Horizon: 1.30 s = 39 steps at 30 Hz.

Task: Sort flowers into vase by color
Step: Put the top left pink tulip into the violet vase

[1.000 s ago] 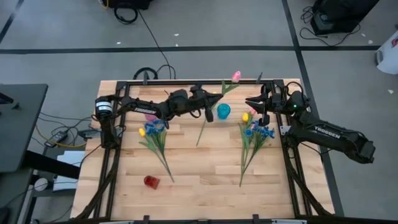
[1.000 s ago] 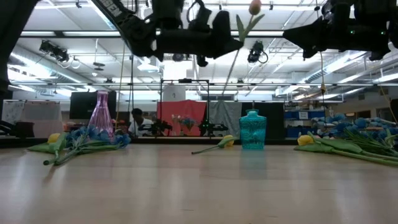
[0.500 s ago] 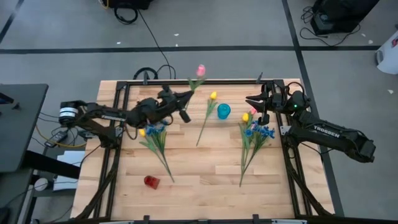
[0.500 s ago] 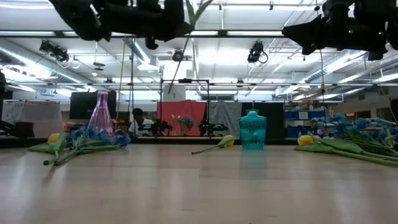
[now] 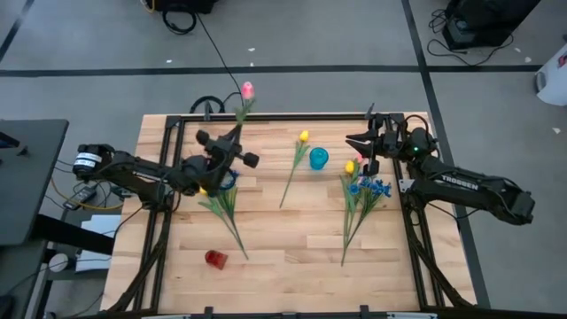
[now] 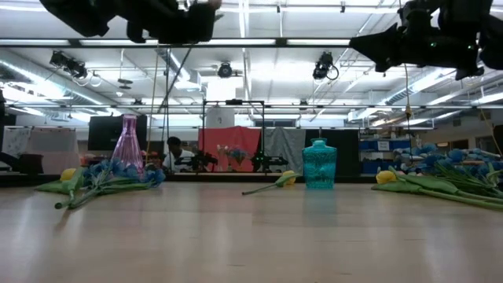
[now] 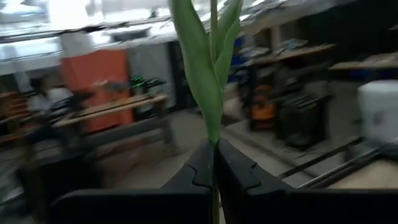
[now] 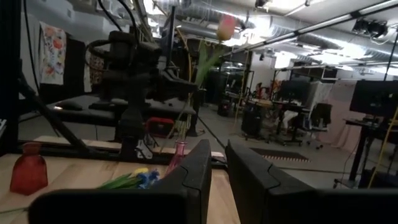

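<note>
My left gripper (image 5: 229, 143) is high above the table's left half, shut on a pink tulip (image 5: 247, 89). The pink glass vase (image 6: 128, 145) stands below it, hidden under that arm in the high view. A teal vase (image 5: 319, 158) stands mid-table, far side. A lone yellow tulip (image 5: 304, 136) lies beside it. Two mixed bunches lie flat: blue blossoms with a yellow tulip at left (image 5: 221, 190), and blue, yellow and pink at right (image 5: 363, 188). My right gripper (image 5: 356, 142) hovers over the right bunch with its fingers a little apart, touching nothing. My left gripper pinches the pink tulip's green stem (image 7: 213, 163) between its two fingers, just below the leaves (image 7: 205, 68). The flower is lifted clear of the table. Its blossom stands up beyond the fingers, and the stem's lower end (image 6: 174, 82) slants down below them.
A small red vase (image 5: 215, 258) lies near the table's near-left part. Bare wood spreads across the near half of the table (image 5: 292, 257). A black metal frame (image 5: 266, 116) runs along the far edge and both sides. A person sits in the room far behind.
My left gripper has carried the pink tulip from beside the teal vase toward the table's left, over the left bunch and the pink vase, and it has risen. The tulip stayed in the hold, blossom up. My right arm has barely moved.
</note>
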Each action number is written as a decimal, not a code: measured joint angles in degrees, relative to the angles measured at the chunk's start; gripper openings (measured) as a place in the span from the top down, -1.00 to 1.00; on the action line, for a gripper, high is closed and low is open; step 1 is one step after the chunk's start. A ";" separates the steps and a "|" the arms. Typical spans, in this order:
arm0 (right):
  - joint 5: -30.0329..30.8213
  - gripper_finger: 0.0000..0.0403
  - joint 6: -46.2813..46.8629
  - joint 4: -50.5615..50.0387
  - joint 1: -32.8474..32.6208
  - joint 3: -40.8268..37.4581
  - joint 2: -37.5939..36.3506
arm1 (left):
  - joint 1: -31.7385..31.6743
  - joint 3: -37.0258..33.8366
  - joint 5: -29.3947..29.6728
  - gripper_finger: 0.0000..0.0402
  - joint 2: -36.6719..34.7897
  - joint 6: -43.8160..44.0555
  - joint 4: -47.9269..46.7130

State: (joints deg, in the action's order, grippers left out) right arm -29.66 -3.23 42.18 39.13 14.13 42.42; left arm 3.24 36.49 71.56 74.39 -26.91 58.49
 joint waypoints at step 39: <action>-0.45 0.68 0.40 11.51 0.07 0.02 7.69 | -3.36 -10.09 -7.53 0.94 -20.65 -19.72 9.22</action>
State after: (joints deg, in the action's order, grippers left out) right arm -30.11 -2.83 53.69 39.20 14.15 50.11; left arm -0.12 26.40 64.03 53.73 -46.63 67.71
